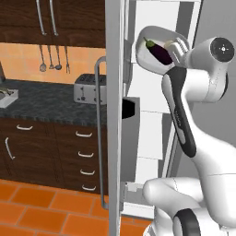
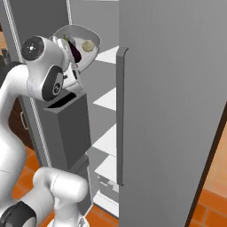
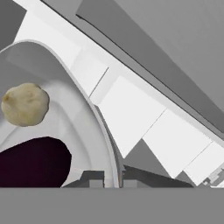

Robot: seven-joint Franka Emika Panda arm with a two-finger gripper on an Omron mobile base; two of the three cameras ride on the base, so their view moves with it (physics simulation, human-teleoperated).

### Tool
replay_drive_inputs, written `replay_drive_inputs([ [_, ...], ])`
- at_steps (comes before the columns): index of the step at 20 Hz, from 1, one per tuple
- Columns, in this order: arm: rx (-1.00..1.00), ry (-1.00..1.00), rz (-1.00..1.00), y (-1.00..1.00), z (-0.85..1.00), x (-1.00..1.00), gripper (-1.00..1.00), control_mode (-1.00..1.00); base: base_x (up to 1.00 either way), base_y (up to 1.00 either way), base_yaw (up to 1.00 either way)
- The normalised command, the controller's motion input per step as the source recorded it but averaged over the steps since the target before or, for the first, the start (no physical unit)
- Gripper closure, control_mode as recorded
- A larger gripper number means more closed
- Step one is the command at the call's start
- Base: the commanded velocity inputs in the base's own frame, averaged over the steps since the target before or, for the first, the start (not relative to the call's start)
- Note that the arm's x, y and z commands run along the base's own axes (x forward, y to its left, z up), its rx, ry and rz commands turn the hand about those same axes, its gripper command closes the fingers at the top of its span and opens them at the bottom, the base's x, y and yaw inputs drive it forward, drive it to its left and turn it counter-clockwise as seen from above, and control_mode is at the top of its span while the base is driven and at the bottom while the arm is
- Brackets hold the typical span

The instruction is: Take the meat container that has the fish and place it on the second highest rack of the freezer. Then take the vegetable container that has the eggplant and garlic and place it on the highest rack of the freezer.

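vegetable container (image 1: 159,53) with eggplant (image 1: 158,51) and garlic (image 3: 25,104) held high at open freezer (image 2: 106,106), jaws clamped on its rim. not yet on highest rack (image 2: 108,55); setting down remains. fish container not visible.

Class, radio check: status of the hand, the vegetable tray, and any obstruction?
Hand shut on tray rim. Eggplant and garlic aboard, tray raised at open freezer, not yet shelved. Nothing seen blocking.

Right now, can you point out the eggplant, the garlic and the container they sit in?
eggplant (image 1: 160,52), left base view, middle of the dark purple body.
garlic (image 3: 25,104), hand view, centre of the off-white bulb.
container (image 2: 91,34), right base view, pale inner wall near the rim.
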Motion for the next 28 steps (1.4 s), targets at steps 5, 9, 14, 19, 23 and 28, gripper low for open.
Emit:
replay_drive_inputs([
  [5, 0.23, 0.03, -0.06, -0.03, 0.30, 0.34, 1.00, -1.00, 0.00, 0.00, 0.00],
  [9, 0.11, 0.06, -0.06, 0.08, 0.13, 0.71, 1.00, -1.00, 0.00, 0.00, 0.00],
  [14, 0.15, 0.07, 0.00, 0.00, 0.17, 0.60, 1.00, -1.00, 0.00, 0.00, 0.00],
  [19, 0.07, 0.00, 0.00, 0.09, 0.19, 0.24, 1.00, -1.00, 0.00, 0.00, 0.00],
  [23, 0.02, 0.00, -0.05, -0.01, -0.01, 0.35, 1.00, -1.00, 0.00, 0.00, 0.00],
  [28, 0.01, 0.00, -0.02, -0.08, -0.01, 0.41, 1.00, -1.00, 0.00, 0.00, 0.00],
])
